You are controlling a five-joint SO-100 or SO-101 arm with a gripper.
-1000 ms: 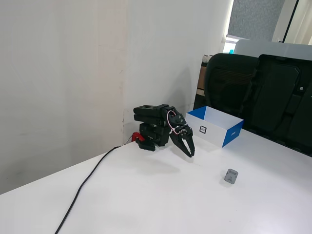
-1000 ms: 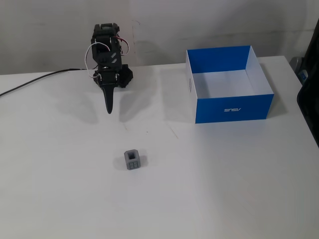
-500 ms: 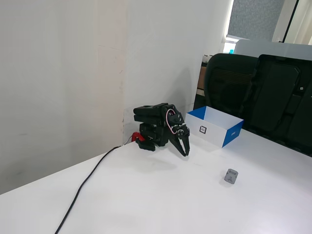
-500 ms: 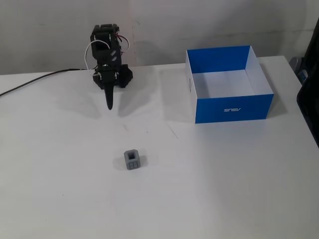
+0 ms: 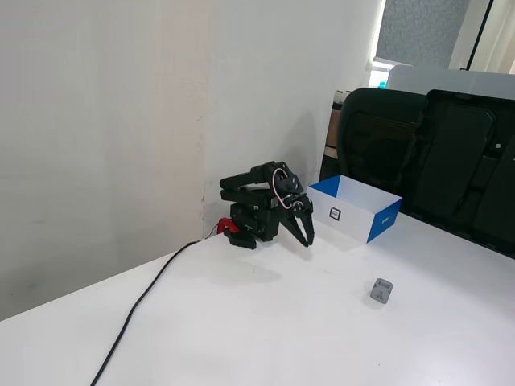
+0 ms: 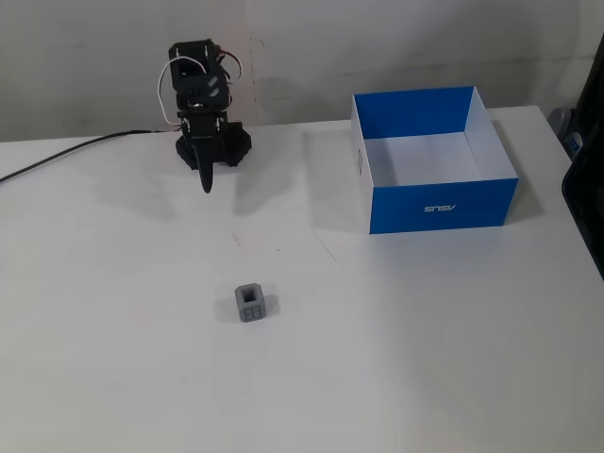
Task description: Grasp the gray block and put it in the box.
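Observation:
The gray block (image 5: 382, 290) (image 6: 251, 303) is a small cube that sits alone on the white table, well apart from the arm. The box (image 5: 360, 222) (image 6: 444, 203) is blue and white, open-topped and empty, and stands beside the arm's base. My gripper (image 5: 309, 240) (image 6: 206, 186) hangs from the folded arm with its tips pointing down just above the table. Its jaws meet at the tips and hold nothing. It is between the arm's base and the box in a fixed view (image 5: 309, 240), far from the block.
A black cable (image 5: 143, 299) (image 6: 66, 149) runs from the arm's base across the table to its edge. Black office chairs (image 5: 418, 153) stand behind the box. A white wall (image 5: 121, 121) is close behind the arm.

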